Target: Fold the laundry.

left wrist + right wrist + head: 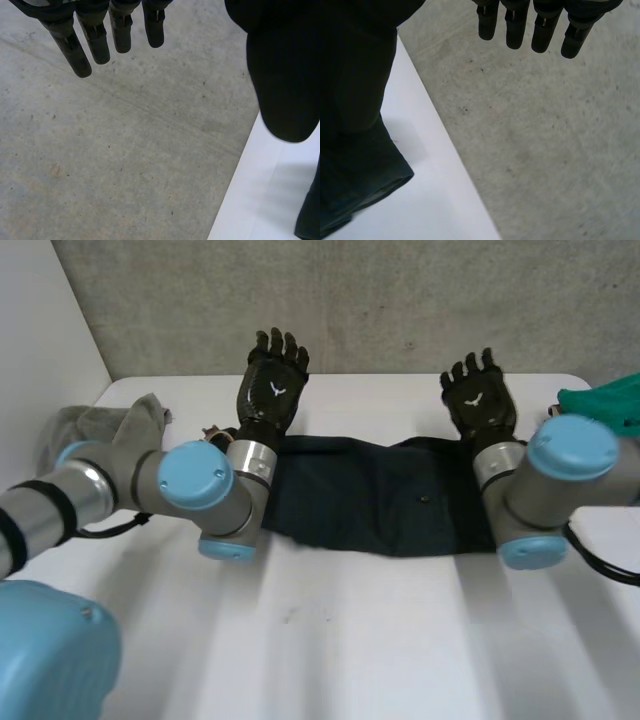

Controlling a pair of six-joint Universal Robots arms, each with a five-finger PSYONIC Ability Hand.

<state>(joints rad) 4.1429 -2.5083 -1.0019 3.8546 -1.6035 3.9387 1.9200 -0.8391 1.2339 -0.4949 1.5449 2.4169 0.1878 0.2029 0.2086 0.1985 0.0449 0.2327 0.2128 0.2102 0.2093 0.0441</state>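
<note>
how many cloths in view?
3. Dark cloth spread across the middle of the table; grey cloth at its far left corner; green cloth at its right edge. Others may be hidden.

Plain dark navy garment [380, 500] on a white table [330, 640]. Both hands black, left hand [270, 390] and right hand [480, 405], each with a small white mark. There's a grey cloth [110, 425], a green cloth [610, 400], a speckled grey wall [400, 300], and light-blue arm caps [195, 473].
</note>
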